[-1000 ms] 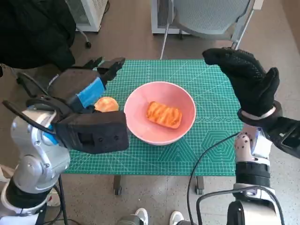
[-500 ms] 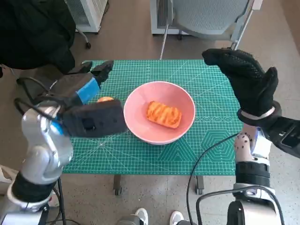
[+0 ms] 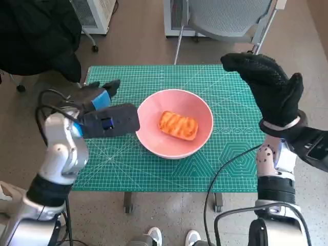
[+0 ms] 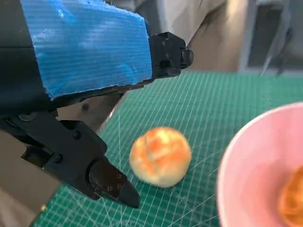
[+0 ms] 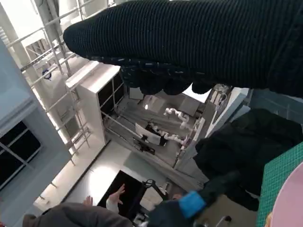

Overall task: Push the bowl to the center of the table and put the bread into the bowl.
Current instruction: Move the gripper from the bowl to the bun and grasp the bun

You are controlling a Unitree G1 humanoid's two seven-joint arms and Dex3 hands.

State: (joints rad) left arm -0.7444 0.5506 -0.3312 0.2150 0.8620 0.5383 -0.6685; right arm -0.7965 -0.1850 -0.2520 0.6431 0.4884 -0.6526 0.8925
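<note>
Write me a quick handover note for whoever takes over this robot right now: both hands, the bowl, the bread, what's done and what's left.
Left hand: holds nothing, fingers apart, hovering over the round bun on the green mat, just outside the pink bowl.
Right hand: raised above the table's right side, holding nothing.
Bowl: about mid-table, with a glazed bread piece already inside.
Done: bowl centred, one bread in.
Left: likely grasp the bun and drop it in the bowl.

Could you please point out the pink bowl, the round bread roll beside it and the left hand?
pink bowl [image 3: 204,134]: head view, bare inner wall.
round bread roll [image 4: 160,156]: left wrist view, middle of its crust.
left hand [image 3: 97,97]: head view, blue-taped back.
</note>
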